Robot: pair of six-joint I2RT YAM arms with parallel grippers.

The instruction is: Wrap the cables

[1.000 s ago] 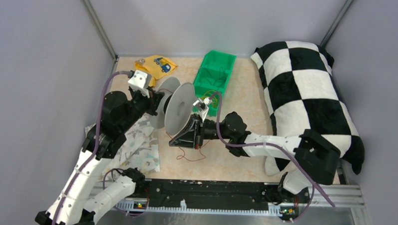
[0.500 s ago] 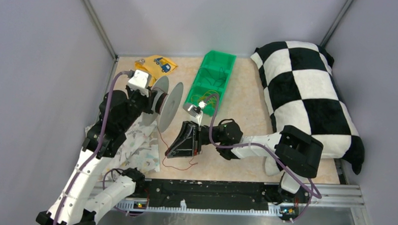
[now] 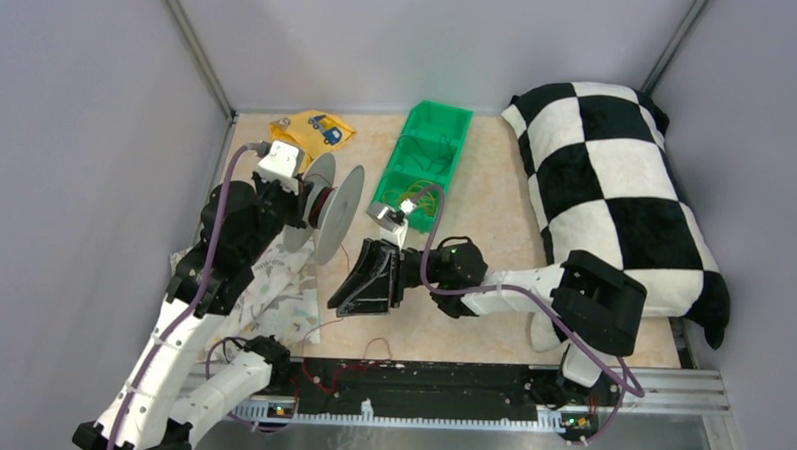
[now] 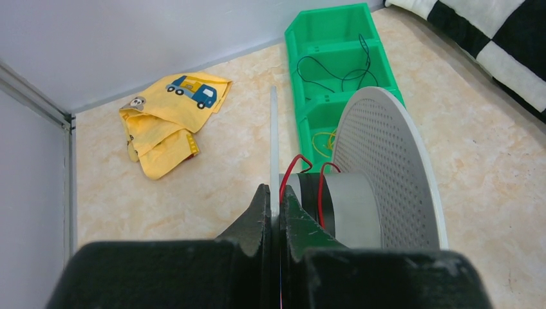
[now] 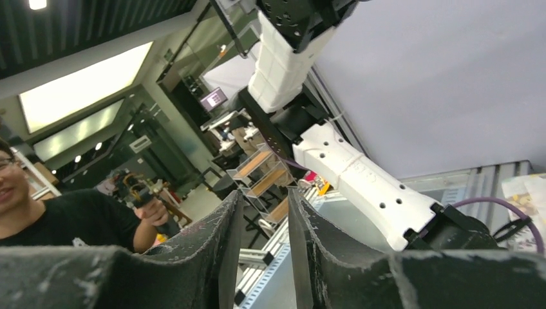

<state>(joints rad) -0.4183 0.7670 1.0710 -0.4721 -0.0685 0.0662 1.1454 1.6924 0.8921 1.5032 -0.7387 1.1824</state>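
Observation:
A grey spool [image 3: 333, 211] with two round flanges is held off the table by my left gripper [image 3: 305, 204]. In the left wrist view that gripper [image 4: 277, 196] is shut on the spool's thin near flange [image 4: 273, 141]. The cable [image 4: 320, 193], a thin red wire, loops over the grey hub [image 4: 351, 209]. From the spool the cable [image 3: 374, 343] trails down to the table's near edge in loose curls. My right gripper [image 3: 340, 299] hovers just right of the spool and points down-left. Its fingers [image 5: 302, 232] stand apart with nothing between them.
A green bin [image 3: 456, 122] with a yellow wire bundle [image 4: 322, 138] and dark cords stands behind the spool. A yellow cloth [image 3: 313, 130] lies far left, a checkered pillow [image 3: 616, 193] fills the right side, and a printed cloth [image 3: 284, 293] lies under my left arm.
My right gripper has opened and drawn back from the spool. The loose wire has slid toward the near edge. The left arm has turned the spool more edge-on.

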